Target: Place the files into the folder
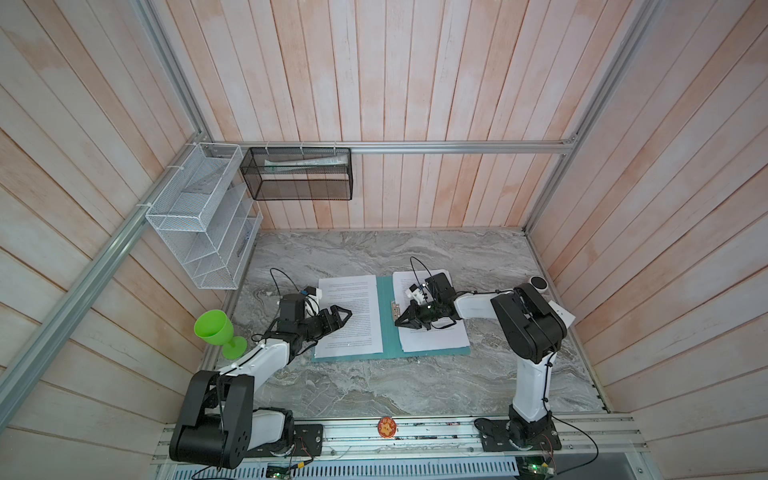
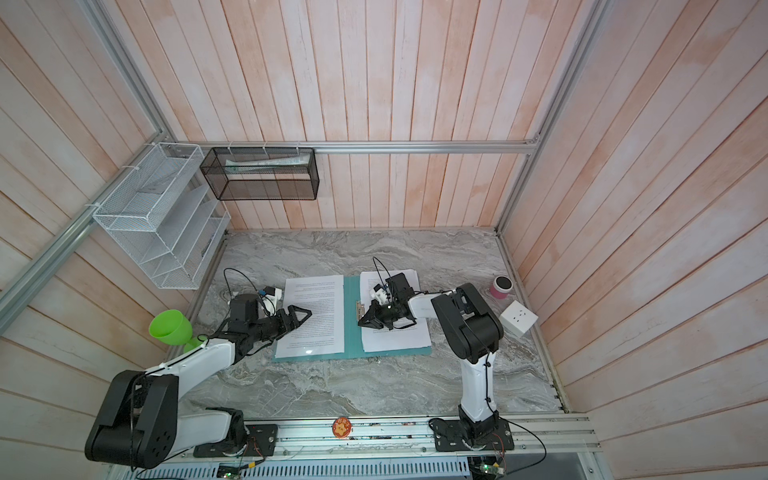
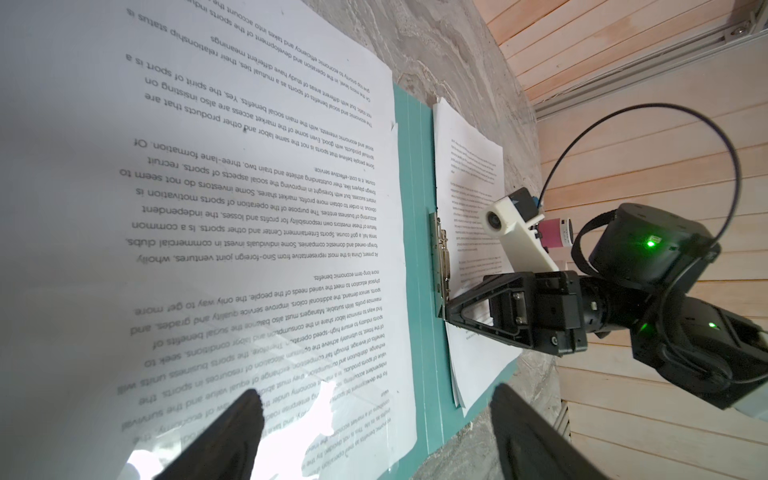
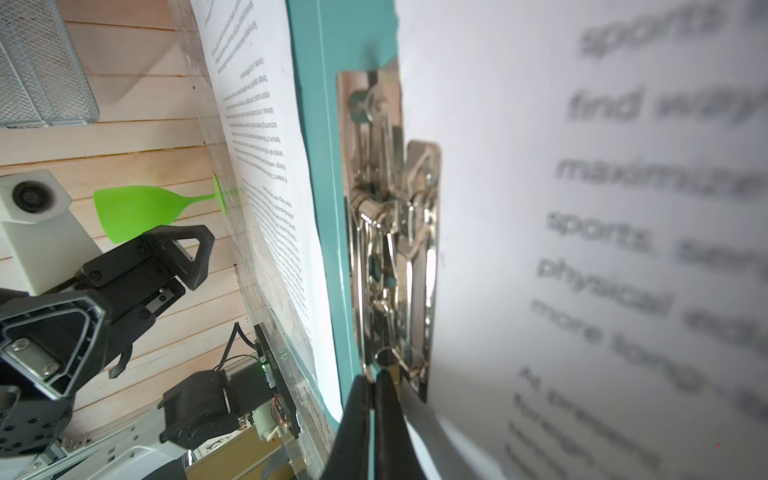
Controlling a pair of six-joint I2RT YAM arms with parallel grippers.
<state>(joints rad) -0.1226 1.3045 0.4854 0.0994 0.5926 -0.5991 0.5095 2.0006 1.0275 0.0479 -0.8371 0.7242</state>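
From above, in both top views, can see the whole teal folder (image 1: pixel 387 343) lying open and flat on the gray marble table (image 1: pixel 374 386). On its left half, the left sheet (image 1: pixel 361 336), one printed page. On its right half, the right stack (image 1: pixel 436 340) of printed pages, with a bare teal strip between the two. Up close in the right wrist view, can make out the silver clip (image 4: pixel 390 232) by the spine, springs and bars sharp, with the edge of the right stack against it. From above, just a tiny shiny bar. In the left wrist view, can read big upside-down print on the left sheet and see a bright shine near its close end. In a top view, can see a pink can (image 2: pixel 502 286) with a black top and a white socket cube (image 2: pixel 518 318) by the right wall. In the left wrist view, only a slice of that can behind the right arm's camera. Also around: a green goblet (image 1: pixel 212 328) at the table's left edge, a white wire rack (image 1: pixel 199 232) and a black mesh basket (image 1: pixel 297 174) hung on the walls, and a round orange badge (image 1: pixel 387 427) on the front rail. In the way from above: the left arm over part of the left sheet, the right arm over the middle of the right stack. Left claw (image 1: pixel 345 318) spread wide above the left sheet, empty. Not touching the paper. Right claw (image 4: pixel 375 380) pinched together, tips right at one end of the silver clip. Cannot tell if pressing on it.
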